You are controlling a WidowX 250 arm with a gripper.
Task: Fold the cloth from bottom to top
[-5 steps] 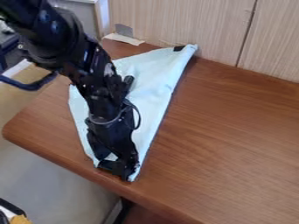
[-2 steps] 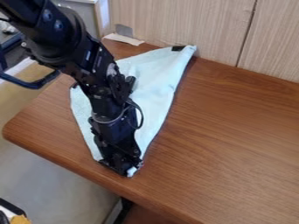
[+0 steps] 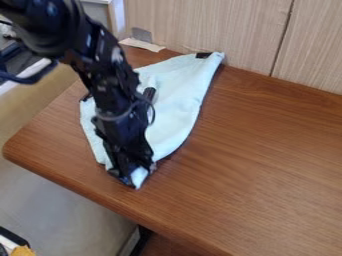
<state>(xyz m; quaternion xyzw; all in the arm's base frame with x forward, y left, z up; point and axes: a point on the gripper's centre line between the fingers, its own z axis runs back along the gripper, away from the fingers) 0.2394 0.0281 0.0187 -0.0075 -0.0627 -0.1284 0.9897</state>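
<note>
Evidently, gripper (image 3: 137,176) pinches cloth (image 3: 177,95) at btm end, near table (image 3: 267,150) edge, prob. b/c that end must fold up toward top.

I see the cloth (image 3: 175,102) on the table (image 3: 267,165), one corner between my jaws, the rest behind them; a strip (image 3: 141,45) lies farther behind, near the wall (image 3: 214,30).

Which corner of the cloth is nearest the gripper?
The bottom corner of the cloth, lowest in the view. It shows right at the gripper, whereas the top-right corner lies back by the wall, next to a dark patch.
</note>
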